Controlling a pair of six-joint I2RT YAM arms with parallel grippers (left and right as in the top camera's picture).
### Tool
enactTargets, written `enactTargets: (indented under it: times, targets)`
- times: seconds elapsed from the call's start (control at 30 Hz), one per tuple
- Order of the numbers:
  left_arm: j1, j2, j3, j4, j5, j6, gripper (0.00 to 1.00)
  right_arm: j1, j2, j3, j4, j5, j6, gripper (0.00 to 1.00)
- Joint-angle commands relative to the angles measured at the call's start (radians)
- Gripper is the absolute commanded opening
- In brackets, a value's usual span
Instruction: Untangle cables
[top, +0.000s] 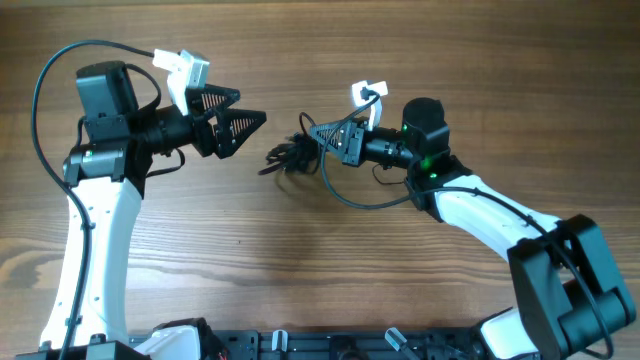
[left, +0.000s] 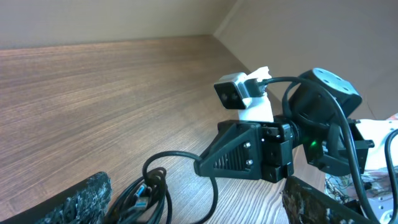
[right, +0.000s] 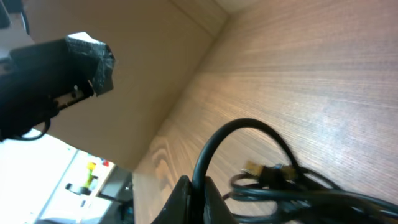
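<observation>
A small tangle of thin black cables (top: 290, 157) hangs above the wooden table between the arms. In the left wrist view the bundle (left: 149, 199) shows a blue-tipped plug. In the right wrist view the cables (right: 298, 186) show a gold-tipped plug. My right gripper (top: 318, 133) is shut on one cable strand, which loops up from the tangle (right: 198, 190). My left gripper (top: 250, 105) is open and empty, just left of the tangle, with the bundle hanging between its fingers in the left wrist view (left: 193, 202).
A thicker black cable (top: 350, 195) curves from the right arm across the table below the tangle. A black rail (top: 330, 345) runs along the table's front edge.
</observation>
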Motion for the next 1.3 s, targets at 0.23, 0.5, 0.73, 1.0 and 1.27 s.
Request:
enactTargets:
  times: [0.23, 0.5, 0.73, 1.0, 1.27]
  targets:
    - [0.005, 0.007, -0.005, 0.0, 0.018, -0.006, 0.9, 0.0, -0.01, 0.005, -0.542, -0.096, -0.151, 0.04]
    - [0.005, 0.007, -0.005, -0.002, 0.018, -0.006, 0.9, 0.0, -0.01, 0.005, -0.202, -0.196, -0.061, 0.05]
    - [0.005, 0.008, -0.005, -0.027, 0.007, -0.006, 0.91, 0.003, -0.009, 0.005, -0.011, -0.195, 0.049, 0.74]
    - [0.005, 0.008, -0.005, -0.035, 0.007, -0.005, 0.91, 0.003, -0.009, 0.004, -0.393, 0.034, 0.01, 1.0]
    - [-0.003, 0.008, -0.005, -0.134, -0.112, -0.005, 0.94, 0.003, -0.009, 0.004, -0.566, 0.439, -0.157, 1.0]
